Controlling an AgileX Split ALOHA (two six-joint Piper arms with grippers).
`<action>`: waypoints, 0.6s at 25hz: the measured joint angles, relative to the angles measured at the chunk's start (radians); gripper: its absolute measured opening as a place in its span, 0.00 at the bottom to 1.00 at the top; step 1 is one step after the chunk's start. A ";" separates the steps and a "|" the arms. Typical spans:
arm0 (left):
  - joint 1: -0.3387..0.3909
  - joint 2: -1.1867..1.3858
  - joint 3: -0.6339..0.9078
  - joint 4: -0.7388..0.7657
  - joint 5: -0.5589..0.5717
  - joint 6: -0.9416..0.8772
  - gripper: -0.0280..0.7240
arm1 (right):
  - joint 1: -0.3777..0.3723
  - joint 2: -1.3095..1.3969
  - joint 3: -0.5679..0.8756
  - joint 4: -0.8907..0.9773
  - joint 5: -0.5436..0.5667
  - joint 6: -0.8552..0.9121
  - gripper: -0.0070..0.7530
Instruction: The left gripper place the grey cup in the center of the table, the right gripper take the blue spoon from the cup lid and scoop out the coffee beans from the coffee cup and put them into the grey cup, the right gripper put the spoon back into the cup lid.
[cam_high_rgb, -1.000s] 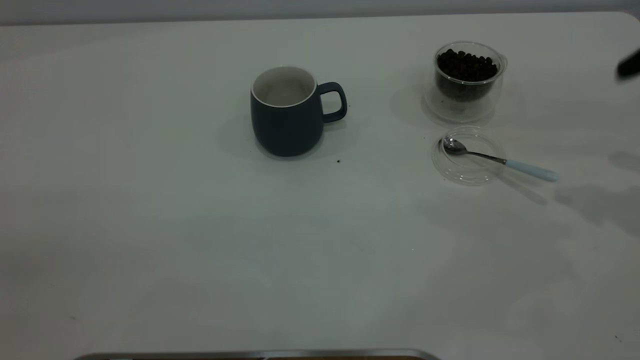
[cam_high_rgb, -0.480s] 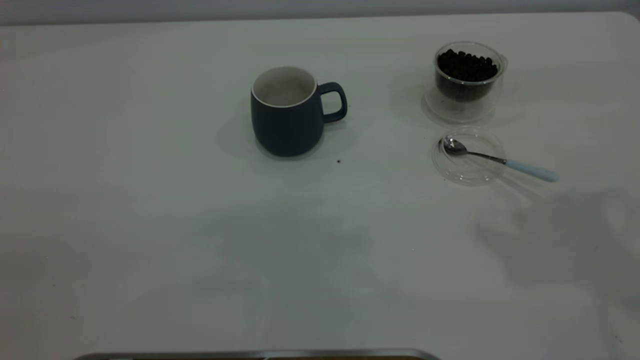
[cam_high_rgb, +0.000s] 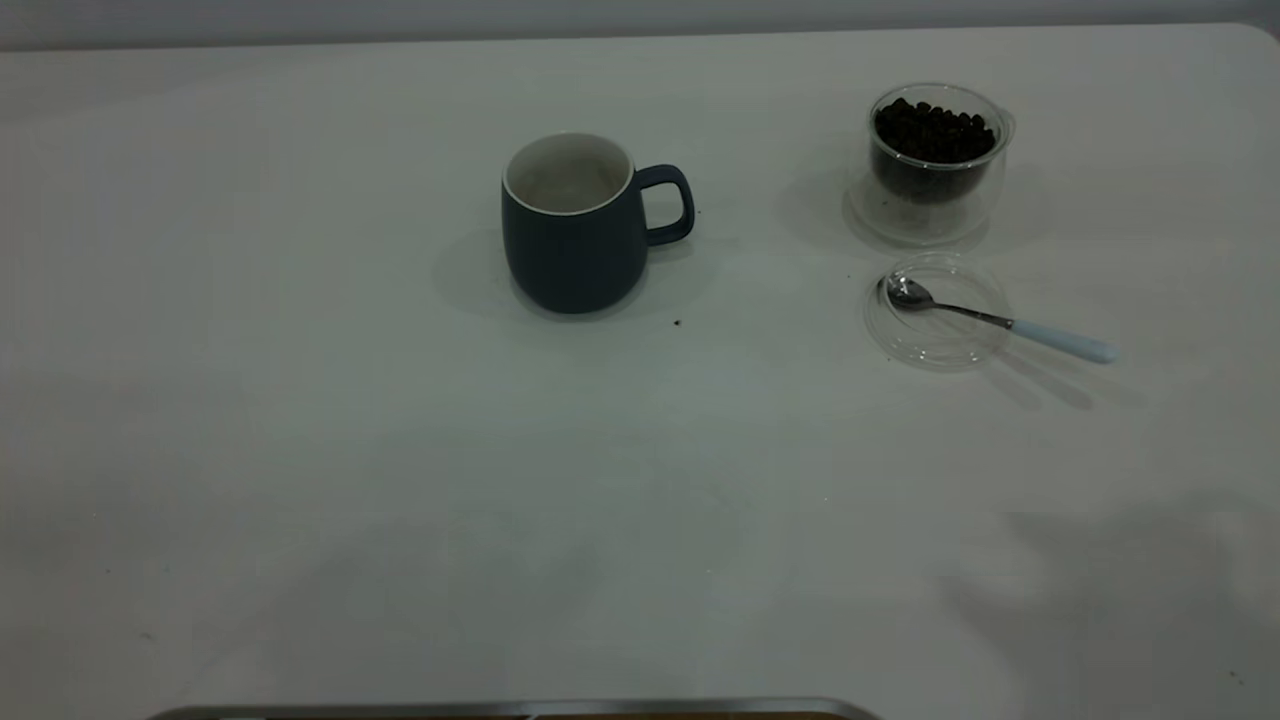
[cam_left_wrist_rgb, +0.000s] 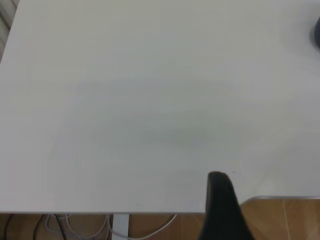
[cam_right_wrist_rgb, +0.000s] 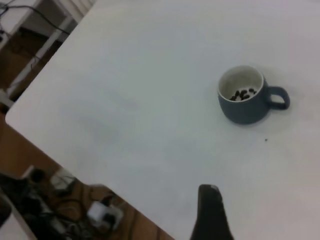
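Now right hand (cam_right_wrist_rgb: 210, 212) gone from exterior view; grip unclear; blue spoon (cam_high_rgb: 1000, 321) unmoved.

obstacles: grey cup (cam_high_rgb: 573, 228) mid-table | coffee cup (cam_high_rgb: 935, 160), cup lid (cam_high_rgb: 937, 322) right

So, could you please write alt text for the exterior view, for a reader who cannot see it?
A grey cup stands upright near the middle of a white table, handle toward the coffee cup full of coffee beans. Nearer the camera, the blue spoon rests with its bowl in the clear cup lid. No gripper is visible.
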 joint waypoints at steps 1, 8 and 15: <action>0.000 0.000 0.000 0.000 0.000 0.000 0.77 | 0.000 -0.044 0.000 -0.014 0.015 -0.005 0.78; 0.000 0.000 0.000 0.000 0.000 0.000 0.77 | 0.001 -0.323 0.000 -0.211 0.068 0.071 0.78; 0.000 0.000 0.000 0.000 0.000 -0.002 0.77 | 0.001 -0.540 0.000 -0.416 0.191 0.340 0.78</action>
